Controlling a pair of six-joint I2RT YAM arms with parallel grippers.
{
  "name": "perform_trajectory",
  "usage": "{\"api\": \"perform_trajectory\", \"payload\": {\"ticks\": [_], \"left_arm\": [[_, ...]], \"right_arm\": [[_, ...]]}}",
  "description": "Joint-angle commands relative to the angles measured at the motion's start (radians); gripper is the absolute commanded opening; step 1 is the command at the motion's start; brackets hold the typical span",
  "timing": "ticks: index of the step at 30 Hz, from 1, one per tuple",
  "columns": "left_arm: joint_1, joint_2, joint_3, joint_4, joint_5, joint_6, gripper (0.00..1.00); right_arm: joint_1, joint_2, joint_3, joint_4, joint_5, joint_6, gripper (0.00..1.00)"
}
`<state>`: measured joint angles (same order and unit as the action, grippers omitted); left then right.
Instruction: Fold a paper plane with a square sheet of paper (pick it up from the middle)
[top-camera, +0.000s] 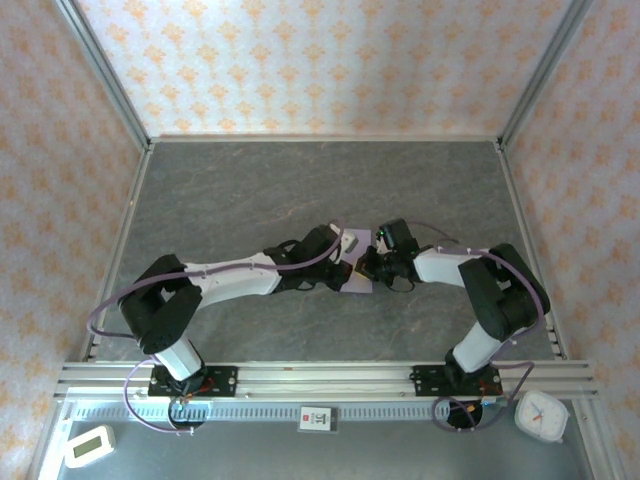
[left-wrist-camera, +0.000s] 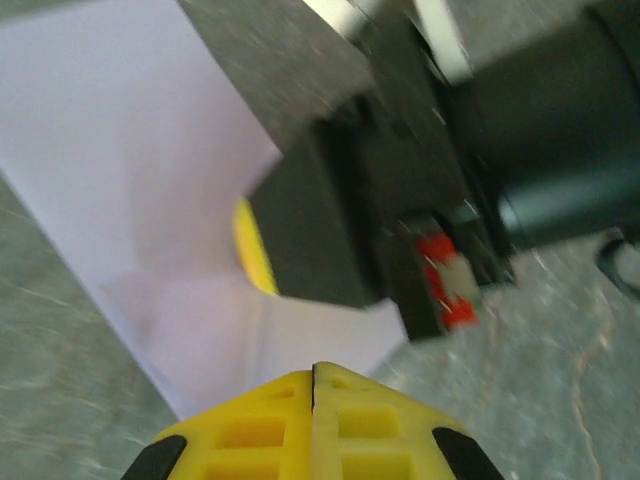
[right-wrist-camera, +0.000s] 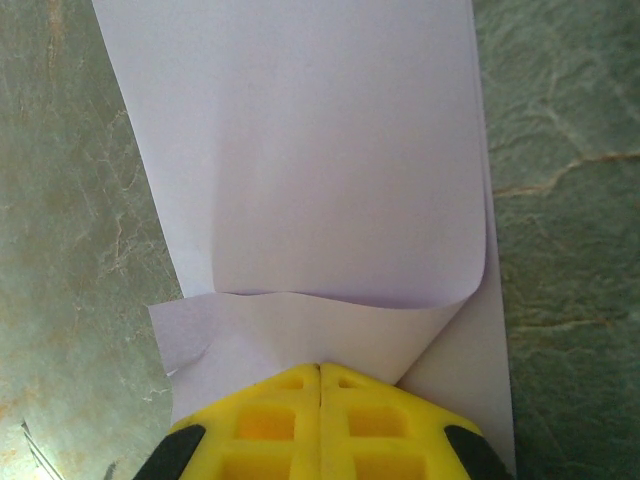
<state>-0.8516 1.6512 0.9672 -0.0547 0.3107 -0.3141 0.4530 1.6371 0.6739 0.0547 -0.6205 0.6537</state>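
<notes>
- A grey marbled table (top-camera: 250, 190) is boxed in by patterned walls (top-camera: 320, 60), with a metal rail (top-camera: 320, 375) along its near edge carrying both arm bases.
- In front of the rail lie a white timer (top-camera: 88, 446), a small label card (top-camera: 315, 418) and a round clock (top-camera: 541, 415), all well apart from the work.
- The lavender sheet of paper (top-camera: 359, 245) lies mid-table between the two wrists, which hide much of it from above.
- It is already folded to a narrow strip; in the top view its long axis runs roughly from near to far.
- In the right wrist view an upper layer curls back in a soft rounded fold just ahead of the fingertips.
- The left arm reaches low and rightward from its base; the left gripper (left-wrist-camera: 313, 370) has its yellow fingers pressed together in the air above the sheet.
- The right arm bends back leftward to meet it; the right gripper (right-wrist-camera: 320, 368) is likewise closed tight.
- Whether either pinches paper cannot be told.
</notes>
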Motion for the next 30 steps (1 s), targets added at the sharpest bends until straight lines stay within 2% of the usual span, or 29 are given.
{"api": "perform_trajectory", "payload": {"ticks": [1,12,30], "left_arm": [[-0.028,0.019,-0.015,-0.021,0.075,0.013,0.0],[-0.032,0.105,-0.007,0.023,0.024,0.02,0.0],[0.036,0.168,-0.009,0.052,-0.006,0.049,0.0]], "right_arm": [[0.002,0.017,-0.05,-0.116,0.084,-0.001,0.0],[0.001,0.018,-0.048,-0.113,0.085,0.004,0.0],[0.002,0.017,-0.051,-0.111,0.088,0.012,0.0]]}}
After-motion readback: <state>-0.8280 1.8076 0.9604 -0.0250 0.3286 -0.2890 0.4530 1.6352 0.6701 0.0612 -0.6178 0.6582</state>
